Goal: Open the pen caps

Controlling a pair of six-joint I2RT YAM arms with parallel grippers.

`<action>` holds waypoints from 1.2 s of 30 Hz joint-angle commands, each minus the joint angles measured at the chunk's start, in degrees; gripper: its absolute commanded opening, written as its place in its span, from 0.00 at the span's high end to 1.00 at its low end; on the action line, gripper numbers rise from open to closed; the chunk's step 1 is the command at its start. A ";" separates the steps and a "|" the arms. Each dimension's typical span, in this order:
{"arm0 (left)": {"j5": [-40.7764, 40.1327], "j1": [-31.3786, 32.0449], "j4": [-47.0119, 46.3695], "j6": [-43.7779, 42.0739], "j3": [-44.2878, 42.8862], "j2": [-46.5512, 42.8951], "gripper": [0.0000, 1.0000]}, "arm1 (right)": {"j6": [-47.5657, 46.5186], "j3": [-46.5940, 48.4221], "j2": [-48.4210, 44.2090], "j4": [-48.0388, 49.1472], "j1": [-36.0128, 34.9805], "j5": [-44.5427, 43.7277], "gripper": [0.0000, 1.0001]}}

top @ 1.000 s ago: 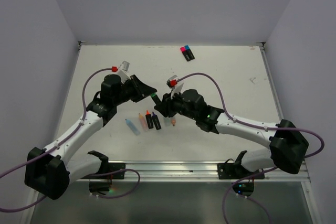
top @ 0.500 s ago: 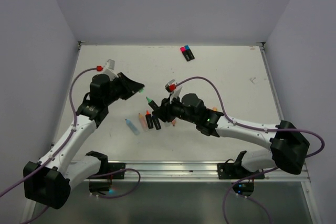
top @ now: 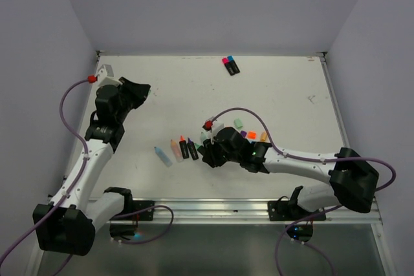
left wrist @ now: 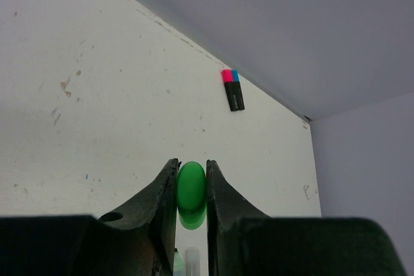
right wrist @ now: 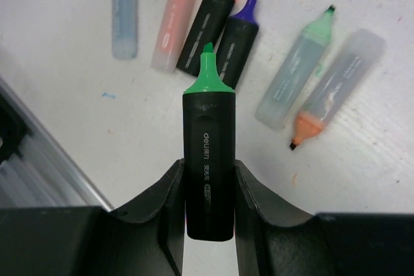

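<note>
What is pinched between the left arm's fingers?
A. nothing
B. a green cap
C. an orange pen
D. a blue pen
B: the left wrist view shows a green cap clamped between the left fingers, while the right fingers hold the uncapped green pen.

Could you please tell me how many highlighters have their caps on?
2: a pink-capped pen and a cyan-capped pen lying side by side at the far edge of the table. The right arm may hide others.
</note>
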State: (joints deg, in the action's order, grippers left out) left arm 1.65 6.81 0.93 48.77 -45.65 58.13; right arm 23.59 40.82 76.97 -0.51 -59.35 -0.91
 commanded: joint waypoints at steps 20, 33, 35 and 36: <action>14.96 0.13 2.50 -6.06 6.27 -8.03 1.00 | 4.44 23.25 22.61 -14.86 0.03 -15.88 0.94; 19.35 3.38 0.92 -7.38 7.07 -5.04 1.00 | 5.67 25.71 27.79 -14.69 -0.06 -14.30 0.75; 19.27 4.26 0.65 -7.38 6.98 -4.78 1.00 | 5.59 26.07 28.23 -14.52 0.03 -14.12 0.67; 19.44 4.53 0.48 -7.38 6.98 -4.69 1.00 | 5.50 26.50 28.76 -14.86 0.03 -13.77 0.64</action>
State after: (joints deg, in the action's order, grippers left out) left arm 18.94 10.33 3.95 42.85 -38.39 53.25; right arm 28.23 64.99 104.51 -15.51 -59.29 -15.20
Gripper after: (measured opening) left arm 0.213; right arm 0.347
